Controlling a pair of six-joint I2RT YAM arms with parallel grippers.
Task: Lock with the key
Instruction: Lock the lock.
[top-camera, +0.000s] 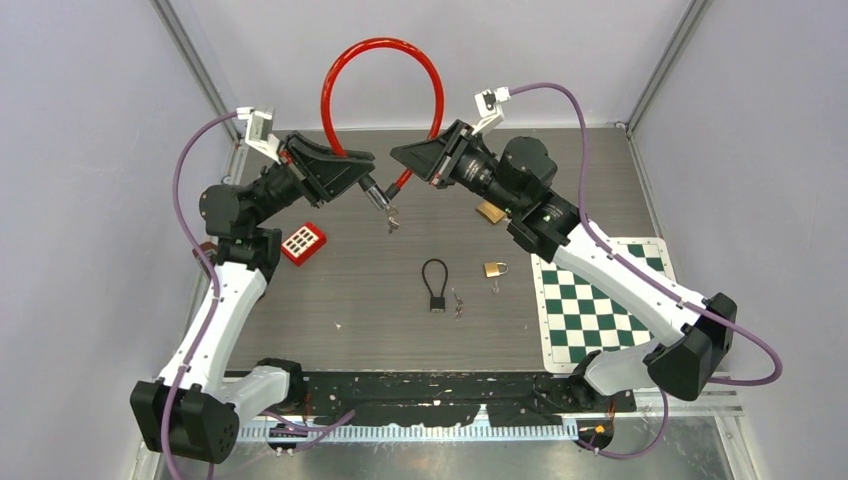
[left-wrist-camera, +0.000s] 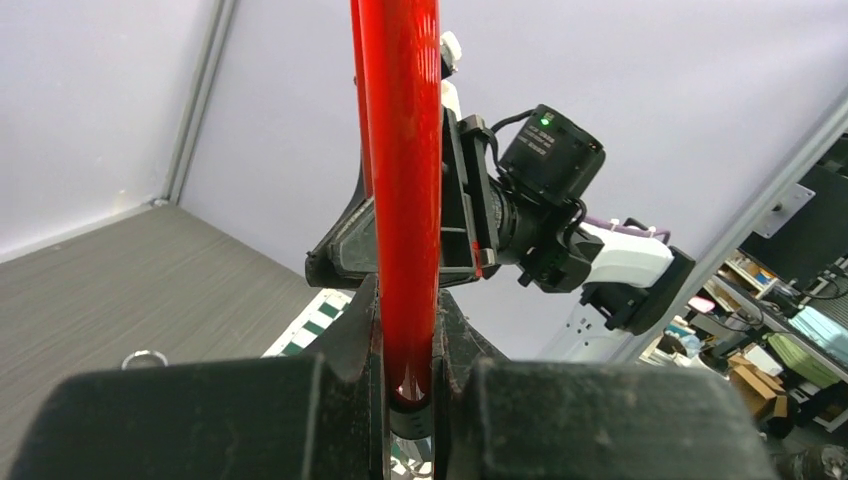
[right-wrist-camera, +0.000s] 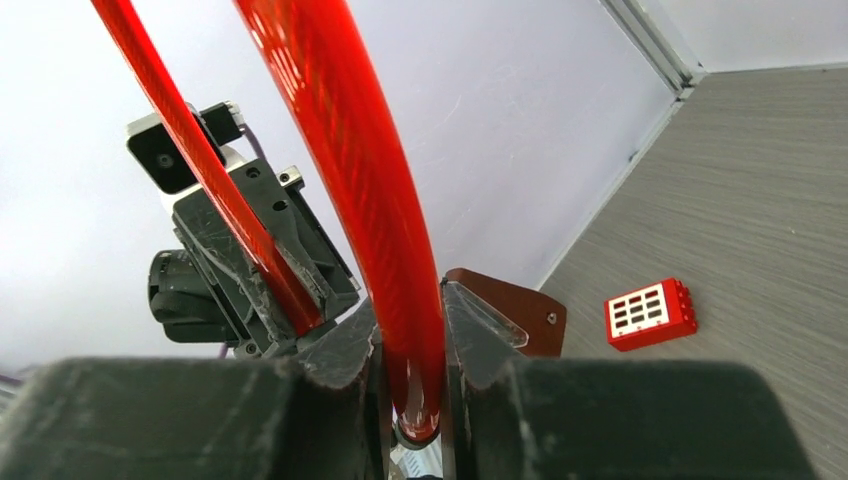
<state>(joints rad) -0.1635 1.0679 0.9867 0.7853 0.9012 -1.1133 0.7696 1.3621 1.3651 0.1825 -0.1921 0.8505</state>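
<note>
My red plastic-sheathed cable lock (top-camera: 335, 80) arches in the air above the dark wood-grain table (top-camera: 380, 325), towards its far edge, one end clamped in the left gripper (left-wrist-camera: 405, 372), the other in the right gripper (right-wrist-camera: 412, 375), both narrow on it; I fear the springy cable slipping or twisting, so the ends miss and the dangling metal keys (top-camera: 391, 218) swing. I count one cable lock, two brass padlocks (top-camera: 494, 268), one black loop padlock (top-camera: 435, 285), one red gridded block (top-camera: 303, 242), one green-and-white chequered mat (top-camera: 600, 300).

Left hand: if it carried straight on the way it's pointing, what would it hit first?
The right hand, most likely. The left hand, shut on one end of the cable, points straight at it in the left wrist view, with only a short gap between them; exact depth is unclear.
</note>
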